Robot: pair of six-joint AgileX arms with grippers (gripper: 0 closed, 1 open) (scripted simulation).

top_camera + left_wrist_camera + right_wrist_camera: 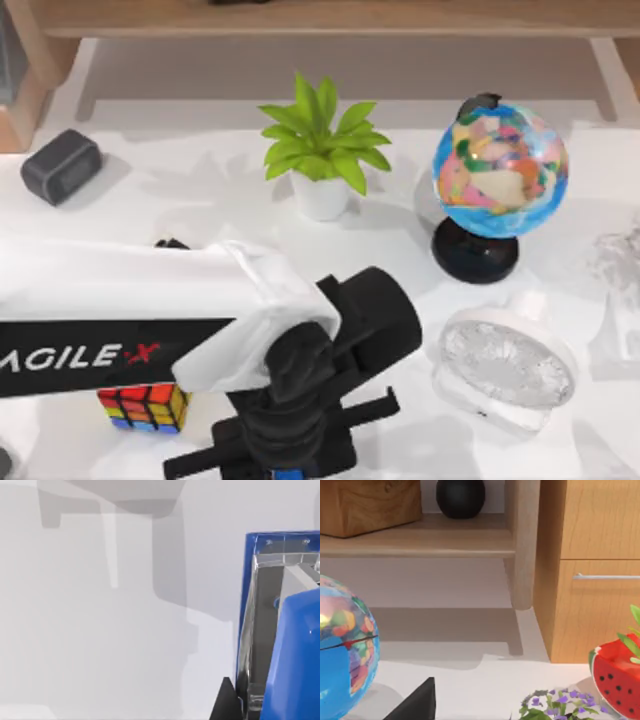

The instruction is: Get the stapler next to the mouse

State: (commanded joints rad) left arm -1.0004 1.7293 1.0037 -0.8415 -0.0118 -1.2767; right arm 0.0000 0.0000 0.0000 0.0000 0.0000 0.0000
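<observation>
From above, the left arm reaches across the white bench point(200, 200) from the left side, its gripper point(285, 470) pointed down at the near edge, just right of the puzzle cube point(146, 408). A sliver of blue between the black fingers is the stapler point(288, 474); the gripper sits directly over it, which suits a top-down pick, though whether the fingers have closed on it cannot be told from here. A potted plant point(320, 150), a globe point(500, 170), a small dark clock point(60, 165) and a round clear fan point(505, 365) stand well apart from the gripper, so the working space is free; no mouse can be made out. The left wrist view has the stapler point(292, 645) very close, its blue cap and metal channel beside a dark fingertip point(225, 702), with bare bench alongside; the grasp itself stays unclear. The right wrist view looks past the globe point(342, 650) toward a wooden shelf point(420, 540) and a drawer cabinet point(590, 570), with a watermelon-patterned pot point(617, 675) and purple flowers point(555, 705) near; this suggests the right arm is parked aside, its gripper state unknown.
</observation>
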